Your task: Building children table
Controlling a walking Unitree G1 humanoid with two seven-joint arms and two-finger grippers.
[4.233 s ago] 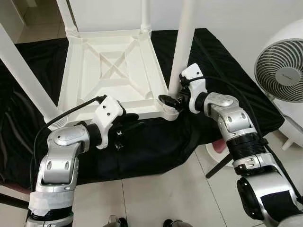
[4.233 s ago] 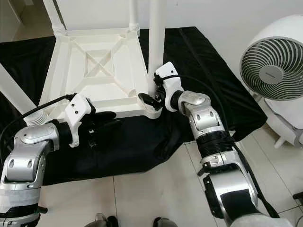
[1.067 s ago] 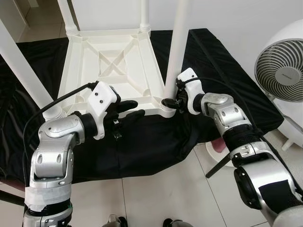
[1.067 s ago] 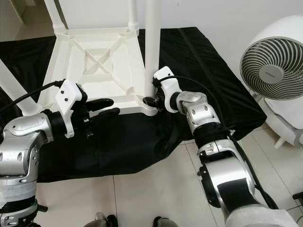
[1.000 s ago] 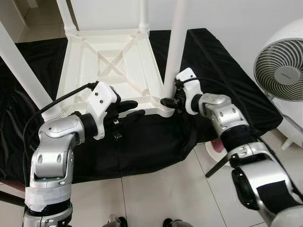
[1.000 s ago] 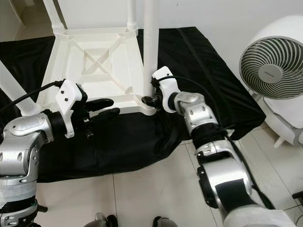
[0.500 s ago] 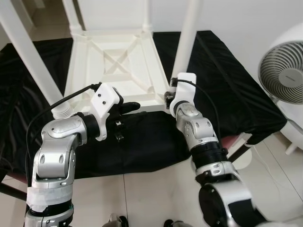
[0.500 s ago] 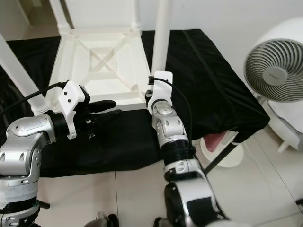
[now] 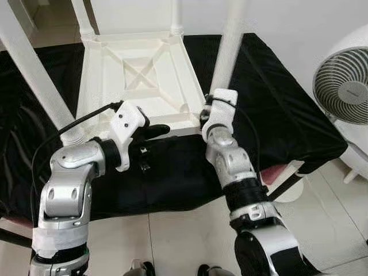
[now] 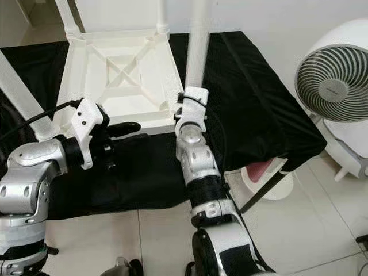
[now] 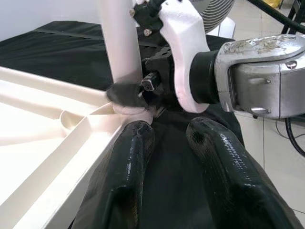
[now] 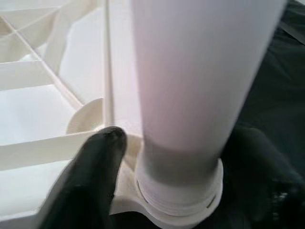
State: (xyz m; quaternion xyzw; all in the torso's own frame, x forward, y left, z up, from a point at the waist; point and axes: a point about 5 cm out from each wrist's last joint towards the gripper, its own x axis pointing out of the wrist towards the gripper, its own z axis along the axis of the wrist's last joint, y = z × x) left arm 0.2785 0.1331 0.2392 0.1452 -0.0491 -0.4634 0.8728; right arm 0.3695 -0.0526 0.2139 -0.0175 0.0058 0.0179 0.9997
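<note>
Table (image 9: 138, 75) inverted on black cloth (image 9: 270, 109); fan (image 9: 345, 92) beside.

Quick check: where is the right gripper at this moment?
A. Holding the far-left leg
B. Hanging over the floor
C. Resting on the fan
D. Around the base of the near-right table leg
D: the right gripper has a black finger on each side of the white leg, just above its threaded collar on the upturned table.

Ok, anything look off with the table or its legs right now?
Nothing stands out. The white table lies upside down on the black cloth, legs up. The right hand straddles the near right leg at its socket; the left hand rests open by the table's near edge.
</note>
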